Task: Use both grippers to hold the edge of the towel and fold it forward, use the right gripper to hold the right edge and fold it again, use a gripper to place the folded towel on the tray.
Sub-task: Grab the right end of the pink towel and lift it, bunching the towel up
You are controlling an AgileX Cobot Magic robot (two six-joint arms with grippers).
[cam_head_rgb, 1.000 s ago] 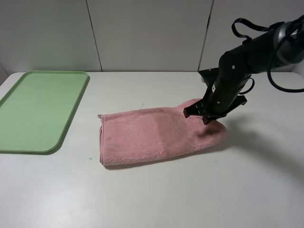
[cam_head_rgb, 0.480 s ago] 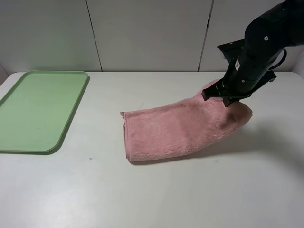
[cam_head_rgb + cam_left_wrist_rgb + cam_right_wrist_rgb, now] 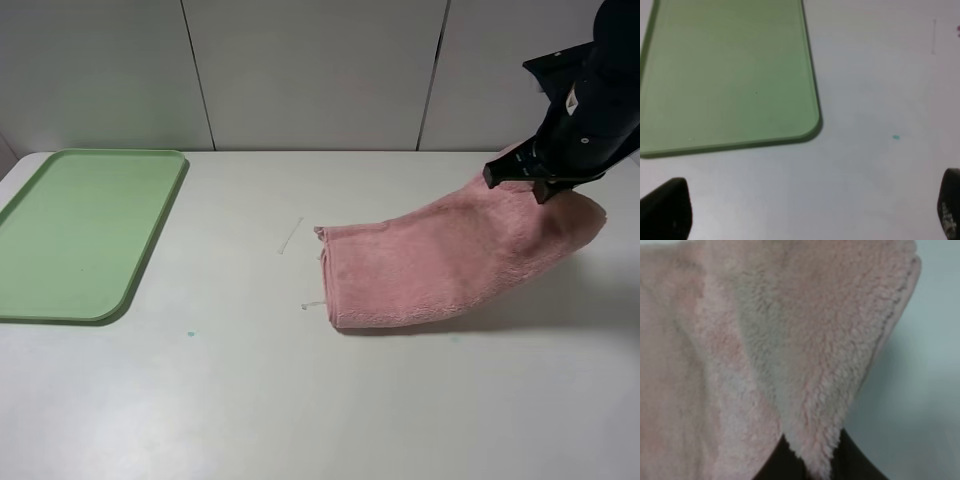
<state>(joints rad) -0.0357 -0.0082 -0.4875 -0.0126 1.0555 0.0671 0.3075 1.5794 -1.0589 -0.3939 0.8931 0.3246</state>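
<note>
Upper right of frame: right gripper [image 3: 540,190], pinched shut on lifted right end of towel [image 3: 440,265]. Towel folded once, centre-right of frame, left end resting on table [image 3: 250,400], right end raised off it. Tray [image 3: 80,230] far left, well apart from towel, nothing on it. Left gripper [image 3: 807,220] not in high view. In its wrist cam: jaws spread wide, holding nothing, hovering near tray corner & teal speck [image 3: 896,137].

Risks, as judged:
- Grip prob. thin. In right wrist cam, only a tuft of pile + hem [image 3: 895,315] betw. jaws. Liable to slip out w/ any fast swing for 2nd fold.
- Cannot tell whether both layers caught. If top layer only, likely unfolding of 1st fold on lift.
- Left end free on smooth table. Apt to drag along rather than anchor, giving skewed or bunched fold.
- Towel close to right margin, arm partly out of frame. Poss. awkward reach for leftward carry.
- Long haul to tray afterward. Chance of loose fold falling open en route.
</note>
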